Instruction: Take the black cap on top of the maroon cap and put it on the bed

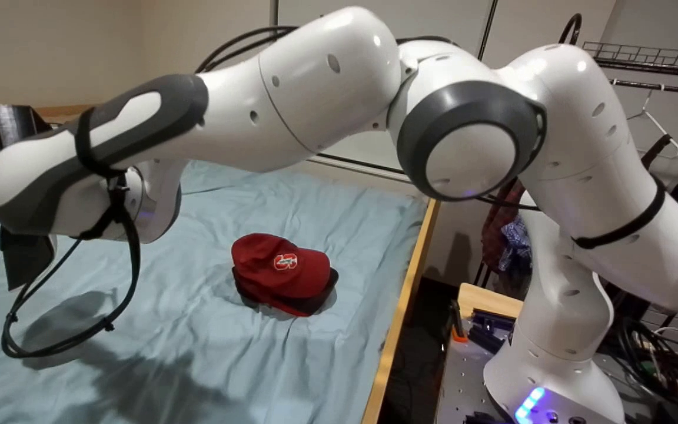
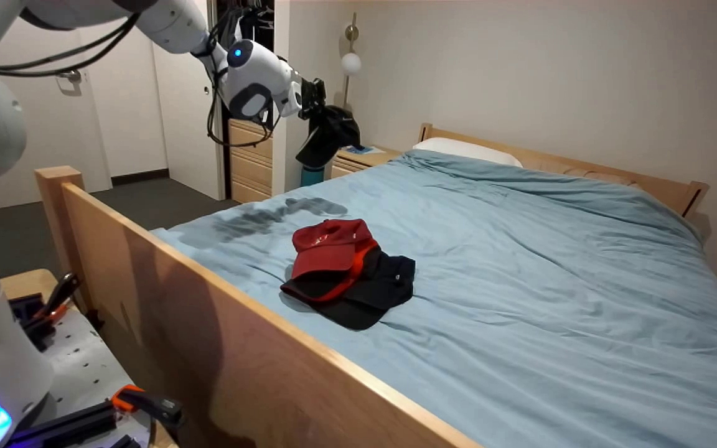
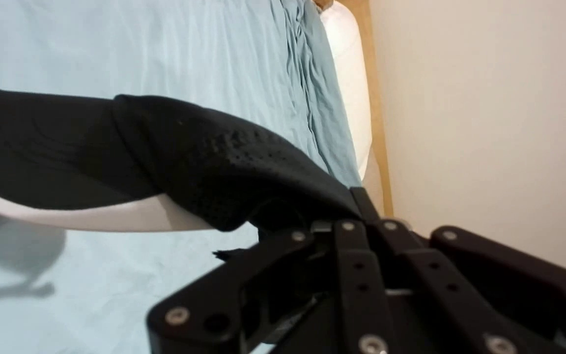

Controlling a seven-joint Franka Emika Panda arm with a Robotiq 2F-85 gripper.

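My gripper [image 2: 321,111] is shut on the black cap [image 2: 333,132] and holds it in the air above the far side of the bed in an exterior view. In the wrist view the closed fingers [image 3: 359,209] pinch the cap's edge; the black cap [image 3: 204,152] hangs to the left with its brim at far left. The maroon cap [image 1: 280,268] rests on the bed [image 1: 192,353], also seen in an exterior view [image 2: 333,246]. It lies on top of another dark cap [image 2: 389,286]. In an exterior view the arm hides the fingers.
The bed's wooden footboard [image 2: 259,305] stands between the robot base and the mattress. A white pillow [image 2: 467,149] and headboard [image 2: 657,186] are at the far end. A nightstand [image 2: 365,157] and wall lamp [image 2: 351,64] stand beside the bed. Cables loop from the wrist [image 1: 133,259].
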